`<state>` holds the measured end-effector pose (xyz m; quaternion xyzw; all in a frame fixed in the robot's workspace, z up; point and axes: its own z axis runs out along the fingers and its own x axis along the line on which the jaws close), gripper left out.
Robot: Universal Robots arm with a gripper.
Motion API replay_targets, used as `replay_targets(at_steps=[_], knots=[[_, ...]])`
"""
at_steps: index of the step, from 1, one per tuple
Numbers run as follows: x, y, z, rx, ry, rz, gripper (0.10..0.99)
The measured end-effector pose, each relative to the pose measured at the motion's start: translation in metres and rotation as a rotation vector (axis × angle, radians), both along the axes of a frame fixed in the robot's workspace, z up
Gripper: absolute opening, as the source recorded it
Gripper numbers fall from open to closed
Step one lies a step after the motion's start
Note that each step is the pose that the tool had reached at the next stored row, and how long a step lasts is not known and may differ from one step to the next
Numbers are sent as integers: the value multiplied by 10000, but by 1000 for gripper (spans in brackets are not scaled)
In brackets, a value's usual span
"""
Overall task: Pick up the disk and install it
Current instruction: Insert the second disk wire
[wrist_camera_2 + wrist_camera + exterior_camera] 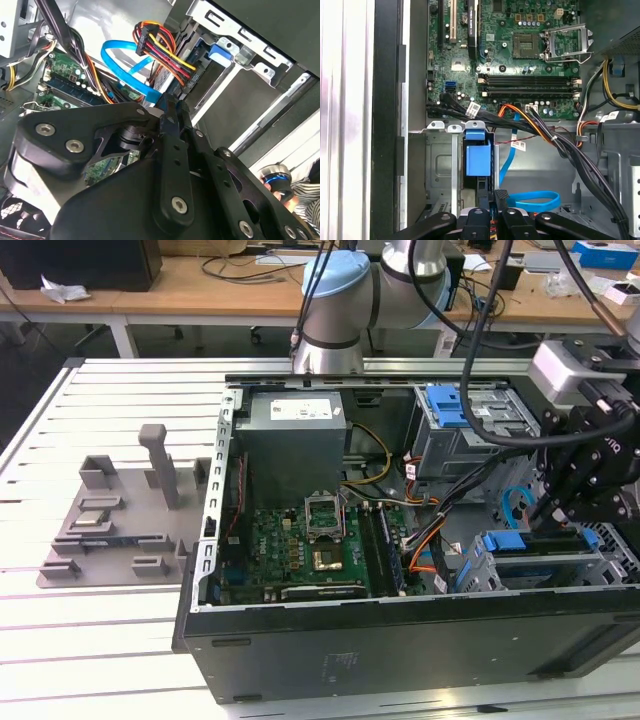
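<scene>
- Disk [530,545]: in the exterior view its blue bracket shows as a strip at about 4 o'clock inside the open computer case [400,640]. It sits in the grey drive cage [560,575] against the case's near wall.
- The gripper [555,520] hangs directly over the disk's blue edge, reaching down to it. Whether it is apart, together or clamped on the disk I cannot tell.
- In both wrist views the gripper [495,200] [170,112] points down into the drive bay. A flat blue data cable [535,200] [127,65] loops just beside it.
- In the first wrist view a blue plastic latch [477,160] sits on the bay's metal frame, close to the gripper. A black cable bundle [555,145] runs past it.
- The green motherboard [290,540] lies at the case's 8 o'clock in the exterior view. Its empty processor socket [527,42] and memory slots [530,85] appear in the first wrist view.
- The grey power-supply box [295,440] stands at 11 o'clock in the case. A second drive cage with a blue tab [447,405] is at 1 o'clock.
- A grey fixture tray [110,530] rests on the slatted counter [100,640] at 9 o'clock, right beside the case.
- The robot arm's base [340,290] rises at 12 o'clock behind the case.
</scene>
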<state>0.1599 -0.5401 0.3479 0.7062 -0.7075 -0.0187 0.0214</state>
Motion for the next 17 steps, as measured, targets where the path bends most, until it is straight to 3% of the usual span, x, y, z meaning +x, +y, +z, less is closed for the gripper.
replay_targets(at_steps=[17], knots=[[28,-43,-4,-2,-2,13,161]])
